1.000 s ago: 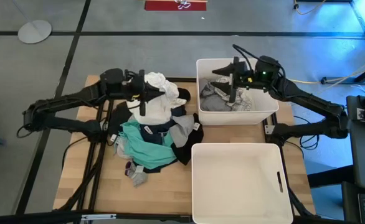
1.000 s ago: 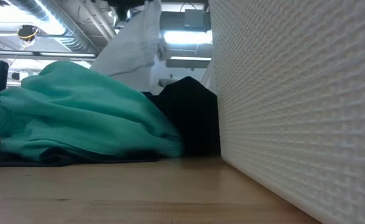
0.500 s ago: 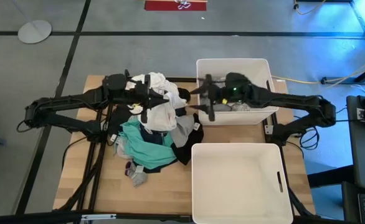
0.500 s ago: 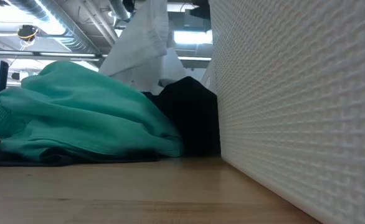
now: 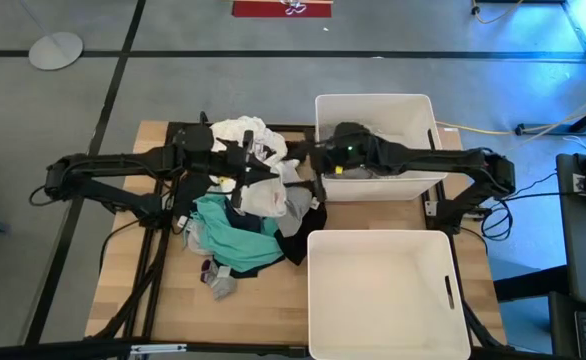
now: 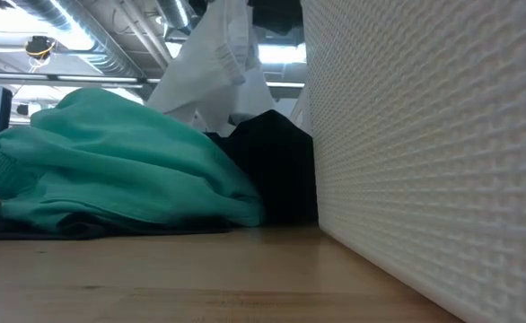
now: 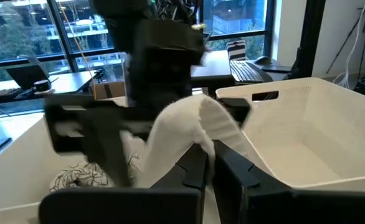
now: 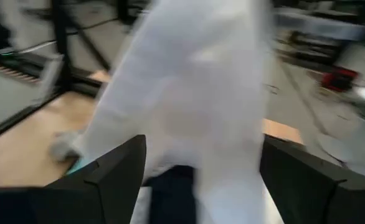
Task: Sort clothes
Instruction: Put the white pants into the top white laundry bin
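The left gripper [image 5: 245, 168] pinches a soft, creased white fabric garment [image 5: 263, 190], holding it draped above the rumpled clothes pile [image 5: 243, 235] at the table's middle. The right gripper [image 8: 198, 168], fingers spread wide, reaches left toward that hanging cloth from the far white plastic bin [image 5: 413, 185].

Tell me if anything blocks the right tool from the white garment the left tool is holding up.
Nothing visible does. The right tool is open, right at the white garment hanging from the shut left tool; in the right wrist view the cloth fills the gap ahead.
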{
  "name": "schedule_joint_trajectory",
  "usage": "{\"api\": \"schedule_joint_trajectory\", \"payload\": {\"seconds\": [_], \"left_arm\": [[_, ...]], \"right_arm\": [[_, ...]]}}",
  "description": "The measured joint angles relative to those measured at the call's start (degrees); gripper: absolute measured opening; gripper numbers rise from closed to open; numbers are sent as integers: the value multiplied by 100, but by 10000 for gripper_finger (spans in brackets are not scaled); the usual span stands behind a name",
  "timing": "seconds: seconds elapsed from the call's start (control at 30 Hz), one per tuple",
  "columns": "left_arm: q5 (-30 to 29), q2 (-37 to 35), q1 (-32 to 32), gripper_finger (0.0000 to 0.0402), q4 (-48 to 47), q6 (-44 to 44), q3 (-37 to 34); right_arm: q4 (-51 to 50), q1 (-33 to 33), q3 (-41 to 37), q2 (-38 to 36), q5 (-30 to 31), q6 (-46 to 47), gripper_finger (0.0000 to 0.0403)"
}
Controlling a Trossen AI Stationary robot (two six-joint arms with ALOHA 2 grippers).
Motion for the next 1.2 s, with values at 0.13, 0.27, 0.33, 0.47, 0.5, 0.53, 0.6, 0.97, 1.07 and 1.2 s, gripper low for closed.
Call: {"api": "schedule_joint_trajectory", "payload": {"seconds": [0.13, 0.27, 0.33, 0.47, 0.5, 0.53, 0.6, 0.97, 1.07, 1.2], "left_arm": [[3, 11, -1, 12, -49, 5, -2], [-1, 9, 1, 12, -38, 30, -2], [-2, 9, 1, 13, -33, 31, -2], [-2, 9, 1, 13, -37, -30, -2], [-2, 9, 1, 13, -34, -51, -2], [0, 9, 1, 13, -33, -60, -2], [-2, 9, 3, 16, -45, -142, -2], [-1098, -125, 48, 114, -444, 97, 0], [-1281, -288, 47, 135, -721, 177, 0], [-1664, -559, 47, 148, -1254, 186, 0]], "right_arm": [[133, 224, 34, 151, 69, -436, 289], [208, 348, 34, 163, 638, -980, 252], [228, 386, 34, 163, 790, -1066, 216], [229, 385, 34, 163, 829, -1132, 118], [229, 385, 34, 163, 831, -1133, 92], [229, 385, 34, 163, 833, -1137, 65], [231, 385, 34, 163, 916, -1146, 21], [231, 383, 34, -184, 1357, -1133, 16], [249, 386, 34, -461, 1665, -1132, 7], [251, 381, 38, -970, 2206, -1131, 19]]}}
